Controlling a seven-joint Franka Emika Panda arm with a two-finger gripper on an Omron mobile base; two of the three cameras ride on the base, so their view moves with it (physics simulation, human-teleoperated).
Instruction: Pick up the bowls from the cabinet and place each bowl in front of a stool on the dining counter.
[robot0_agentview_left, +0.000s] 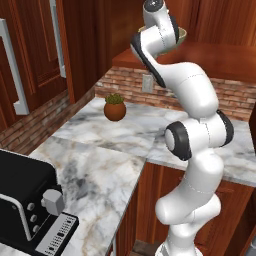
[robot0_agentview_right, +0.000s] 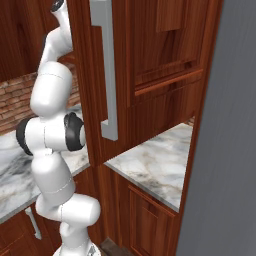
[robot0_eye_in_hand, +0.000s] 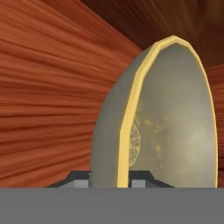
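I see the arm (robot0_agentview_left: 192, 150) reaching up and back to the wall cabinet (robot0_agentview_left: 220, 55), whose red-brown shelf board sits above the brick backsplash (robot0_agentview_left: 125, 82). In the hand view, the grey-olive bowl (robot0_eye_in_hand: 162, 118) stands edge-on, its pale yellow rim running between the two dark finger tips. The gripper (robot0_eye_in_hand: 111, 177) has one tip on the outer wall and one on the inner side of the rim; the tips sit close against the rim, but I cannot tell whether they clamp it yet. In the left base view, a small part of the bowl's rim (robot0_agentview_left: 182, 34) shows just behind the wrist, on the cabinet shelf.

Surface: below the cabinet, a white-grey veined marble worktop (robot0_agentview_left: 100, 150) runs in an L along the brick walls. A round terracotta plant pot (robot0_agentview_left: 115, 109) with a green plant stands on it near the backsplash, well apart from the arm. A black coffee machine sits at the near left corner of the worktop. A pale wall socket (robot0_agentview_left: 147, 82) is set into the brick.

Room: tall red-brown doors with long silver handles (robot0_agentview_left: 12, 70) stand on the left. In the right base view, a similar tall wooden panel (robot0_agentview_right: 150, 75) with a silver handle (robot0_agentview_right: 107, 70) rises beside the arm, with another stretch of marble top (robot0_agentview_right: 155, 167) over wooden base units, and a flat grey wall (robot0_agentview_right: 225, 150) at the right.
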